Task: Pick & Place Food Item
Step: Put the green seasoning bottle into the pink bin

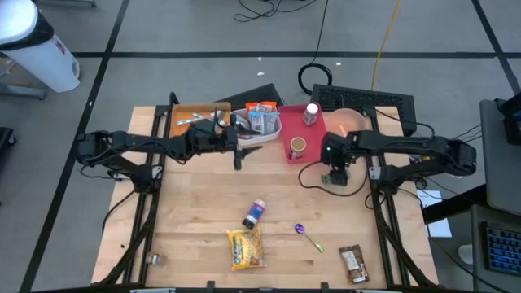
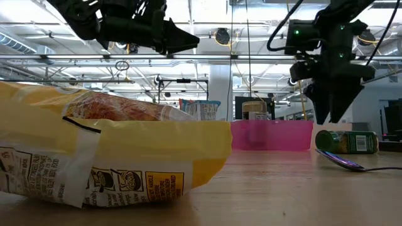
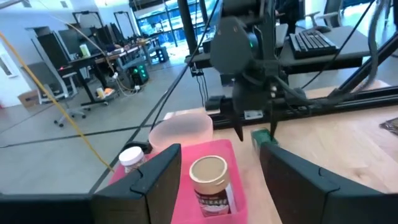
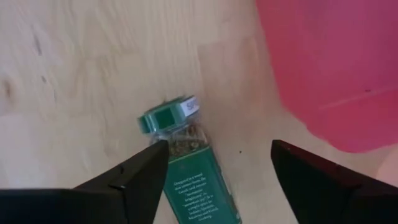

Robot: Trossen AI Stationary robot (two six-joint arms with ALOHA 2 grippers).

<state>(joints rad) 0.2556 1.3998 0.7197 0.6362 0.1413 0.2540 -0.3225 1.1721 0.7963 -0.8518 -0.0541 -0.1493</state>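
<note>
A green-capped spice jar (image 4: 189, 171) lies on its side on the wood table, just right of the pink bin (image 1: 313, 134); the low view shows the jar (image 2: 348, 142) too. My right gripper (image 4: 221, 155) hangs open above the jar and points steeply down. Its fingertips (image 2: 331, 116) stand a little above the jar and do not touch it. My left gripper (image 3: 217, 186) is open and level at the pink bin's left side, with nothing between its fingers. In the bin stand a brown-lidded jar (image 3: 208, 180) and a white-capped bottle (image 3: 132, 157).
An orange tray (image 1: 191, 118) and a white basket of packets (image 1: 260, 120) stand at the back. Near the front lie a yellow bag (image 1: 246, 247), a small bottle (image 1: 255, 214), a purple spoon (image 1: 308, 236) and a brown bar (image 1: 352, 262). A keyboard (image 1: 366, 102) sits beyond the bin.
</note>
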